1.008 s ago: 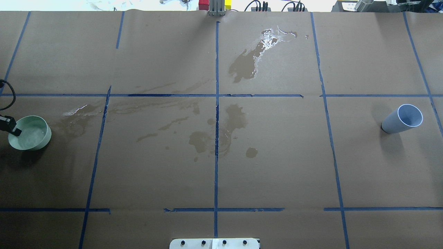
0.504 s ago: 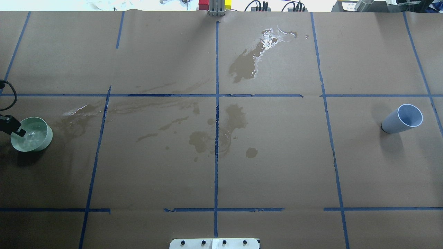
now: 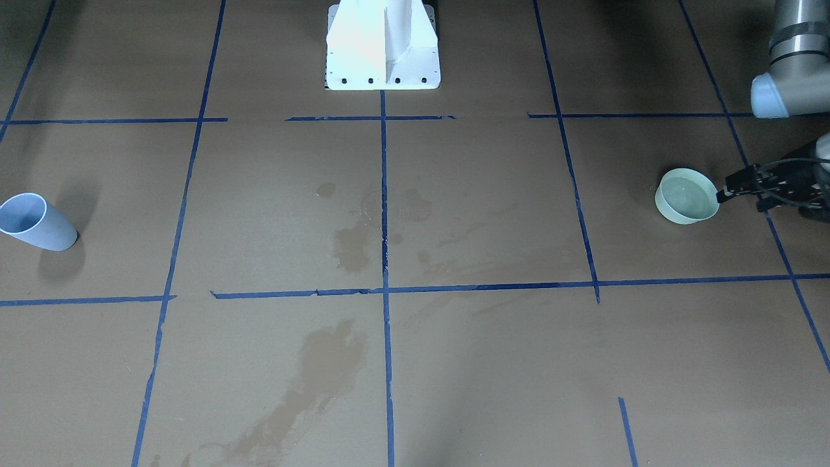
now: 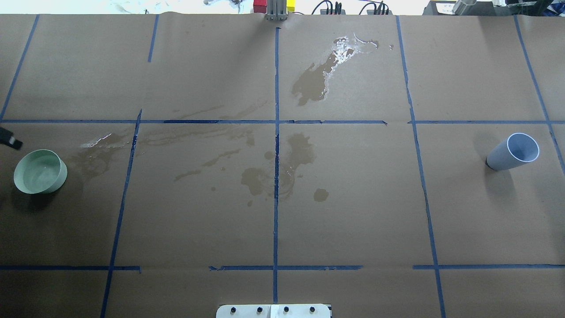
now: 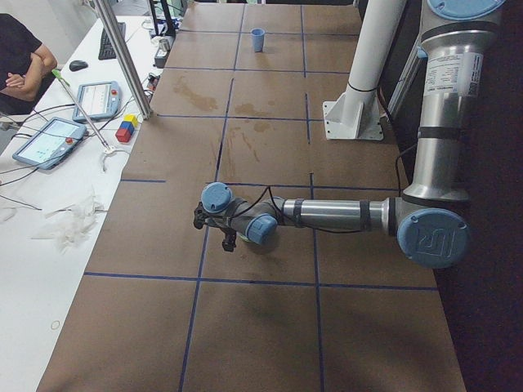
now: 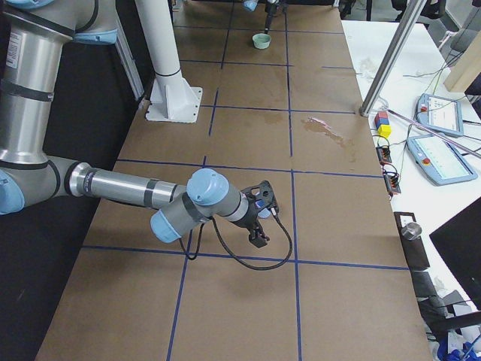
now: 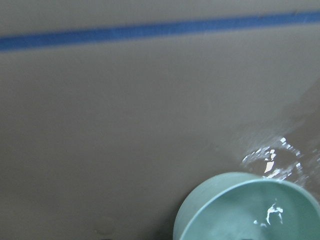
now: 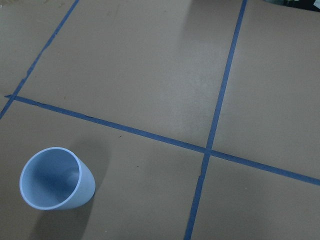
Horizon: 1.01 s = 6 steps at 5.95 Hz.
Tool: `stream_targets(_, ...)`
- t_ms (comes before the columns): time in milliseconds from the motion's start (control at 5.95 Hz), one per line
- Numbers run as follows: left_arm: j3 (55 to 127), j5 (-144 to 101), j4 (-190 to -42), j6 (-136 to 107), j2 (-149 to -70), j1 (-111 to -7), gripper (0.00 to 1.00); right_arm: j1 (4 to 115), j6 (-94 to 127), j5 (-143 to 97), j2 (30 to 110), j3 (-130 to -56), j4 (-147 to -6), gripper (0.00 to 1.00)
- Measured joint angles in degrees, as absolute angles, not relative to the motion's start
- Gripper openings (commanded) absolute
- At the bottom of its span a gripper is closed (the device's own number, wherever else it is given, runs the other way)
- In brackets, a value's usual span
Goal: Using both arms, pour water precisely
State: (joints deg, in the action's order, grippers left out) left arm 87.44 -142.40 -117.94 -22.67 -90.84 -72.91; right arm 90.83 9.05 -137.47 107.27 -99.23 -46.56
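the water [image 7: 270, 215] is lying as a shallow, clear pool in a pale green bowl [image 4: 62, 176], glinting white where the light is catching it. more of it is showing as a shiny smear on the brown paper [image 4: 198, 221] just beside the bowl. the bowl is sitting upright at the table's end on the robot's left.

the left gripper [image 3: 726, 191] is hovering just beside the bowl's rim, apart from it in the overhead view. its jaws are standing spread, with nothing between them. the left arm [image 5: 335, 214] is reaching out low and level over the paper behind it.

further along, dark wet stains [image 4: 265, 176] are spreading around the middle crossing of the blue tape lines [image 4: 276, 132], and a longer glistening puddle [image 4: 329, 70] is lying toward the operators' side. the white pedestal [image 3: 382, 45] is standing at the robot's edge.

farthest off, at the opposite end, a light blue cup [image 4: 514, 152] is standing well apart from the bowl. the right arm [image 6: 120, 186] is holding the right gripper [image 6: 259, 218] above the paper; its jaws are spread.
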Motion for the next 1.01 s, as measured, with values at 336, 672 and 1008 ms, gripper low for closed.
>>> stream_targets(336,94.69,-137.93,-117.74,-22.12,-89.96,-80.88,1.00,88.85,9.03,-137.46,107.17,-99.28,-51.71,1.00)
stream_targets(672,95.48,-134.42,-112.61,-10.75,-88.62,-85.82,1.00,87.93,5.49,-137.50,107.14,-99.17,-57.28,1.00)
stream_targets(1008,95.61,-134.36,-94.67,6.78,-88.52,-91.59,1.00,88.43,-0.01,-137.49,107.08,-99.53,-63.70,1.00)
